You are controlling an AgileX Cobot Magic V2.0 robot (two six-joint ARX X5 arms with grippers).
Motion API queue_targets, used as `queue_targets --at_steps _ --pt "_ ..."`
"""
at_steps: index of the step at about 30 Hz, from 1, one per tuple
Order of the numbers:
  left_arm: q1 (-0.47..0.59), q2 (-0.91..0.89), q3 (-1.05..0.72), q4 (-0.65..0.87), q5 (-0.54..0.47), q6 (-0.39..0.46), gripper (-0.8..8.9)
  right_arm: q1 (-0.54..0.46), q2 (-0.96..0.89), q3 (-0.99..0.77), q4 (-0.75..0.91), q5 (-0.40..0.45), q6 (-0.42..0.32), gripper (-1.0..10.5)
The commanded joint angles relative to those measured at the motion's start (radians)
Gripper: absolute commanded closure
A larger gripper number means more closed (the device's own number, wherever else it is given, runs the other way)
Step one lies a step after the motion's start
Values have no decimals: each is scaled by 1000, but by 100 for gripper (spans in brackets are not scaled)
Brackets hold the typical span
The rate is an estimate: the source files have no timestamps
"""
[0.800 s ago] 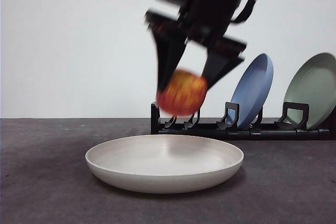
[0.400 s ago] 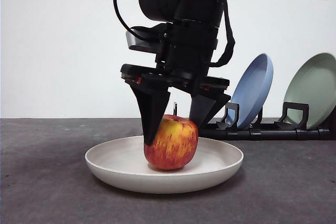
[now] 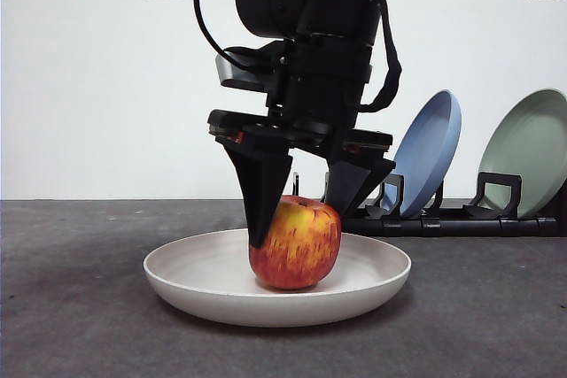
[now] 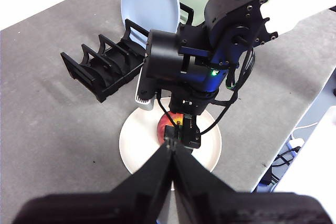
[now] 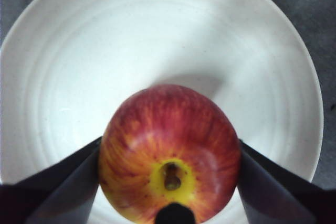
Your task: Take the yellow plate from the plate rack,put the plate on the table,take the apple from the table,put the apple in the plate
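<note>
Right gripper [image 3: 299,219] clamped on apple [image 3: 296,243], one jaw each side. Apple below gripper, resting upright in yellow plate [image 3: 186,276] on desk [image 3: 71,307]. Left gripper [image 4: 172,153] raised above, jaws together. Plate rack [image 3: 443,217] behind right gripper.

Front view: low, level, near the yellow plate [image 3: 221,282].
Left wrist: high, looking down.
Right wrist: directly above (all 3 share the plate).

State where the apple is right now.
In the front view, the apple sits inside the yellow plate, between the right gripper jaws, with the plate rack behind.
</note>
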Motion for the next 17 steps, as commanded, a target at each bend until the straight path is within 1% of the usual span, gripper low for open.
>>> queue_targets --at_steps 1,11,14,17 --pt "3 -3 0 -11 4 -2 822 1 15 -7 -14 3 12 437" --pt "3 -3 0 -21 4 -2 822 1 -10 3 -32 8 12 434" --pt "3 -3 0 -21 4 -2 822 1 -57 3 -47 23 12 434" --pt "3 -3 0 -21 4 -2 822 0 -132 6 -87 64 11 434"
